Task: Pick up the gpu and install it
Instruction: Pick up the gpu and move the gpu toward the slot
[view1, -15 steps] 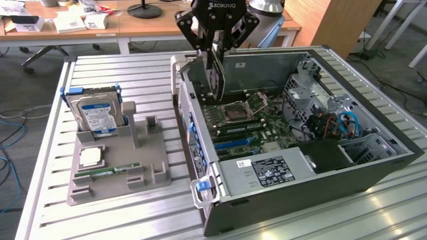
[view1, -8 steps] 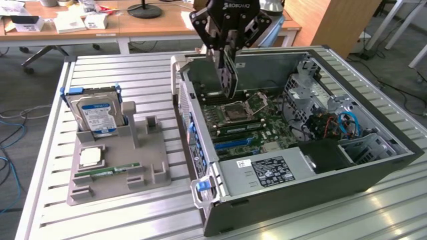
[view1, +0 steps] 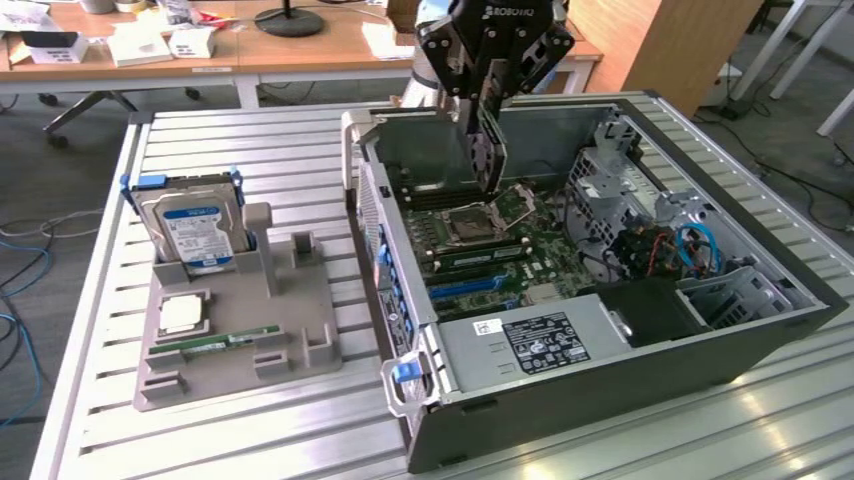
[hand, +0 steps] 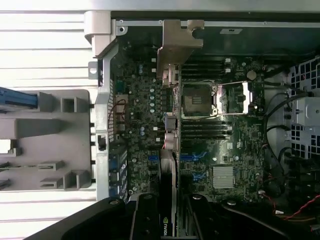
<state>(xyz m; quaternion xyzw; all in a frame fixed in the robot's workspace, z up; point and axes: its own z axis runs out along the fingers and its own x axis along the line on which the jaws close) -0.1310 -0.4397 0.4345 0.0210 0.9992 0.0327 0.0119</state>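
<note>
My gripper (view1: 489, 88) hangs over the open computer case (view1: 747, 330), shut on the gpu (view1: 487, 150). The card stands on edge, its length lying level, and its lower edge is still high above the motherboard (view1: 494, 255) near the open CPU socket (view1: 483, 215). In the wrist view the gpu (hand: 170, 150) shows edge-on between my black fingers (hand: 145, 217). Its silver end bracket (hand: 177, 45) lies over the case's far wall side. The blue expansion slots (hand: 192, 157) lie beside the card's edge.
A grey holder (view1: 247, 320) stands on the slatted table at the exterior view's left, carrying a hard drive (view1: 194, 225), a CPU (view1: 183, 315) and a RAM stick (view1: 220, 342). Inside the case sit a power supply (view1: 534, 340) and loose cables (view1: 694, 250). Desks stand behind.
</note>
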